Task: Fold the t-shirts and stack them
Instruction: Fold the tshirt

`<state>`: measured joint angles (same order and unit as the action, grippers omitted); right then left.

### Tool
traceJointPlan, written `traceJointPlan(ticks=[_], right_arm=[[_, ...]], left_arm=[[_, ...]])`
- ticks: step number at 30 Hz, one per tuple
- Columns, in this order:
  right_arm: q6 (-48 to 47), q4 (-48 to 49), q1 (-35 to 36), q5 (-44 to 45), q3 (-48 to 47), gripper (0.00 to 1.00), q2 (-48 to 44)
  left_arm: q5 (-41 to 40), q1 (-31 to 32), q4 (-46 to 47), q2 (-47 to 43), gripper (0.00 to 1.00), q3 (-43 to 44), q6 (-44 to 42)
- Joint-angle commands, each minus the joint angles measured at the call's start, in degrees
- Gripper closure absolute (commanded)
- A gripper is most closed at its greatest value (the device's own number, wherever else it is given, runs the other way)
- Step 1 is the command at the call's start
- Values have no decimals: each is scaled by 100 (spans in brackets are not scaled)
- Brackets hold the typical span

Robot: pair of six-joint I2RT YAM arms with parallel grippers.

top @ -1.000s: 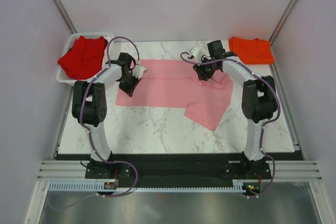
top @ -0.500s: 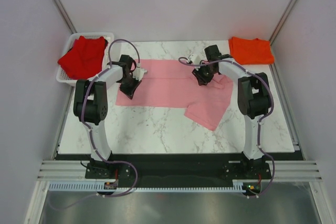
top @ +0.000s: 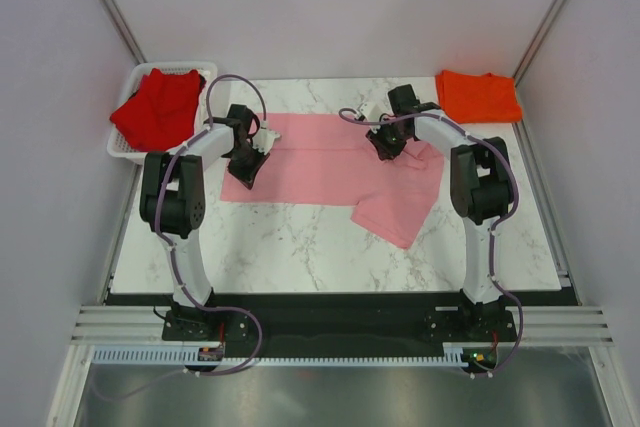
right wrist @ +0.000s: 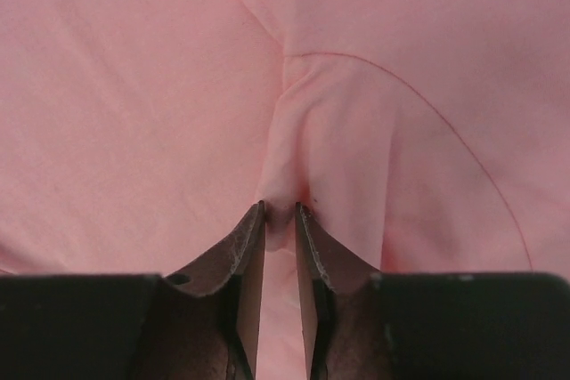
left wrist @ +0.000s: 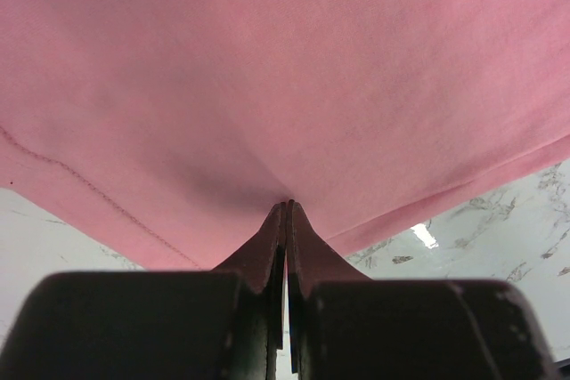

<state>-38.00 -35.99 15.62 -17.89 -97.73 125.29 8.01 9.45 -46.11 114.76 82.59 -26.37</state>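
On the pink t-shirt [top: 320, 162], the left gripper [left wrist: 286, 206] is clamping its edge; the right gripper [right wrist: 279, 211] is pinching only a thin ridge, probably risking a slip that skews the fold.

**Free room:** near half of the bench [top: 290, 252] lying bare between the arm bases and the pink t-shirt [top: 320, 172]; a strip running open along the far edge.

**Obstacles:**
- Pink t-shirt spreading across the middle.
- Left end effector [top: 243, 175] and right end effector [top: 385, 150] pinching it.
- White mesh basket [top: 178, 66] with red t-shirt [top: 155, 107] sitting far left.
- Orange t-shirt [top: 480, 95] occupying far right.
- Side walls [top: 45, 197] closing in.
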Motion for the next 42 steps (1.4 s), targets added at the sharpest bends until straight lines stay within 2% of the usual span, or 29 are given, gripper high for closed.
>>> traceJointPlan(ticks=[1,4,11,22,30,31,32,37,39,41,42], right_arm=[[-102,-13,38,5,-53,72,-31],[-94,-22,47,5,17,74,-49],[-32,-75,64,-83,-18,99,-242],[143,-418,249,-505,-88,100,-708],[179,-558,433,-505,-149,100,-629],[196,-576,442,-496,-167,99,-603],[249,-576,451,-487,-219,94,-594],[398,-883,469,-636,-685,89,-620],[590,-875,460,-628,-931,72,-664],[688,-849,451,-444,-1141,65,-656],[715,-762,434,-365,-1177,65,-655]], left_arm=[[43,-14,102,82,98,100,167],[34,-14,102,82,98,126,176],[51,-14,102,90,98,144,167],[130,-22,120,82,98,144,211],[51,-22,120,64,98,170,150],[43,-14,120,64,98,170,150],[43,-14,120,64,98,170,158],[-45,-22,120,29,98,275,88],[-98,-23,102,38,98,494,1],[-150,-23,111,133,98,731,-78],[-177,-22,85,178,98,872,-96]])
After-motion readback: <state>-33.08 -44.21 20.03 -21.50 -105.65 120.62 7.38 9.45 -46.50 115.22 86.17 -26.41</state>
